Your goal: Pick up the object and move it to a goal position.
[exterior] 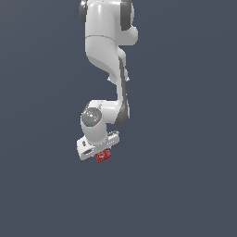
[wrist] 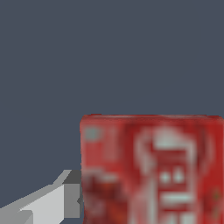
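Jaws around red box [exterior: 102, 156], surroundings bare

Small flat red rectangular box [exterior: 103, 156]: bright red, and in the wrist view [wrist: 153, 170] its face carries blurred white and pale pink marks over darker red mottling, with a faint greyish patch near one corner. Glossy white robot arm [exterior: 104, 46] has dark grey bands at the joints and a grey round cap on the wrist joint; white blocky pincer [exterior: 99, 150] shows small dark spots on its body, and one finger [wrist: 48, 201] reads light grey with a darker grey tip. Flat matte surface [exterior: 185, 139] is uniform dark slate blue-grey, no pattern.
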